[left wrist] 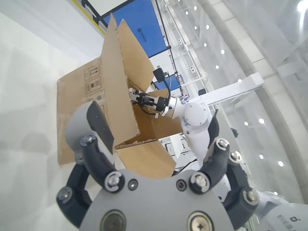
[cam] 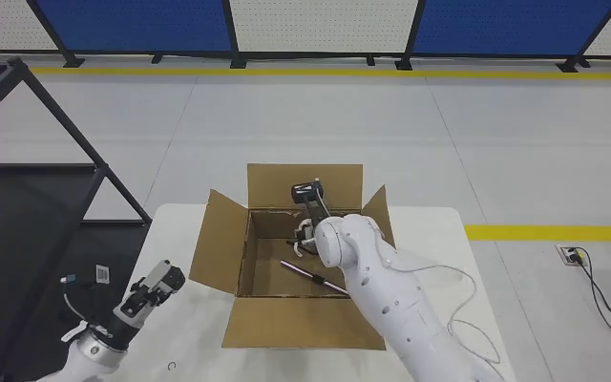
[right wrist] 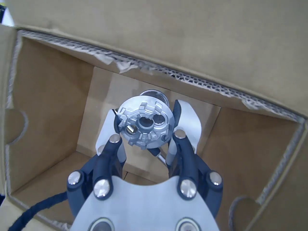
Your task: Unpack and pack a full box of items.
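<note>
Inside the box point(cam: 218, 244), by its far wall: R end effector point(right wrist: 146, 115) is gripping a silver machined hub point(right wrist: 144, 127), a toothed disc w/ bored centre, axis seemingly pointing at box floor. L end effector point(left wrist: 155, 118), spread wide & empty, is hovering outside box's left flap, so R arm is nearer.

Handling pictograms point(left wrist: 92, 82), up arrows among them, mark the cardboard box point(left wrist: 120, 85).

I work in what looks like a big industrial test hall: a glossy pale-grey floor point(cam: 382, 124) with a yellow painted line point(cam: 286, 71), blue and white partition panels point(cam: 134, 24), and high ceiling lamps in rows point(left wrist: 217, 67).
</note>
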